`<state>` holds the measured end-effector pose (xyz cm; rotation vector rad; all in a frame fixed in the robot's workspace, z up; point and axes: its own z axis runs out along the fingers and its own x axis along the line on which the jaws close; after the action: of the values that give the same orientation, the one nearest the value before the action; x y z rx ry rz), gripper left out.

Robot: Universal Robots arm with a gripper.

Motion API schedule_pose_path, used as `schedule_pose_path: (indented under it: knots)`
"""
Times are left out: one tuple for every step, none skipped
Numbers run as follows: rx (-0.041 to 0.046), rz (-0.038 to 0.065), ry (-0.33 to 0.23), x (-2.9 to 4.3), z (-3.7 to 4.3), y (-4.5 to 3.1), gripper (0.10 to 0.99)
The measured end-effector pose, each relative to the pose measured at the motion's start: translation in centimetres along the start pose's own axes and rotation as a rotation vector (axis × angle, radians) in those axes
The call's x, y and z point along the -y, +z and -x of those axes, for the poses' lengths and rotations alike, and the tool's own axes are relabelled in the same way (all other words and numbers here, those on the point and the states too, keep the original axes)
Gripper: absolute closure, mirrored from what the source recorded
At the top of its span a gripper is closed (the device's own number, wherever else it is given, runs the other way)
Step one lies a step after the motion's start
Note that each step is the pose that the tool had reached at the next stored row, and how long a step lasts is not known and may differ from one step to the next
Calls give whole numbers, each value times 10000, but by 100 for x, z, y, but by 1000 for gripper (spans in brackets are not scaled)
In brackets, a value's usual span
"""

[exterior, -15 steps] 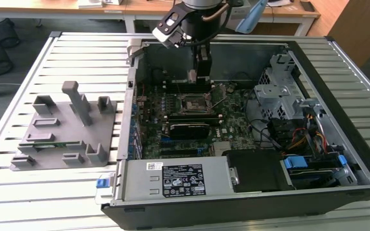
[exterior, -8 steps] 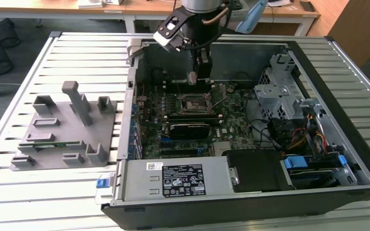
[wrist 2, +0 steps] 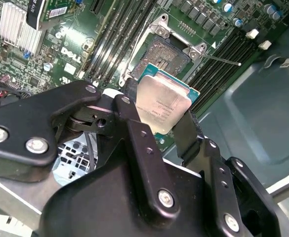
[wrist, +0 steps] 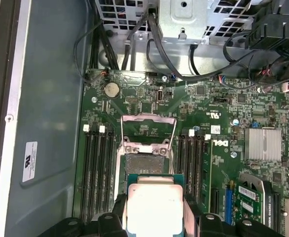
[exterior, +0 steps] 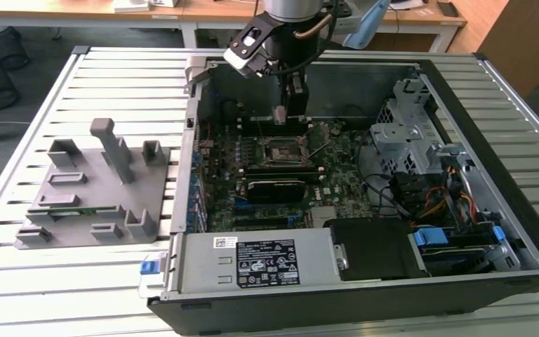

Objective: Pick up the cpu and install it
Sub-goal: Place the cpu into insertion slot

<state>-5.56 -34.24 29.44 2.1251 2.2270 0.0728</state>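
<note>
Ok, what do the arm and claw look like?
The claw is matte black: jointed link fingers pinned with silver screws. Above it, in the exterior view, a pale box and a coppery cable loop sit on the dark wrist.

cpu (wrist 2: 163,104) edges behind fingers (wrist 2: 185,132), arm (exterior: 293,17) cropped
</note>
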Motion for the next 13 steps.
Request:
schedule_pose_path:
  knots:
    - [-3,1,-31,0,0,6,549]
    - [-5,1,-62,1,0,13,549]
    - [-6,1,-83,2,-1,20,549]
    - [-7,1,-97,2,-2,26,549]
    - [-7,1,-104,3,-3,31,549]
    - [-8,1,-104,3,-4,37,549]
    - [-9,1,-105,3,-4,41,549]
    - [-6,0,-105,4,-4,43,549]
    - [-7,0,-105,4,-4,46,549]
    - [-8,1,-105,4,-4,50,549]
    - [-9,2,-105,4,-4,55,549]
    - [-9,2,-104,5,-4,60,549]
    - [-8,1,-105,5,-5,64,549]
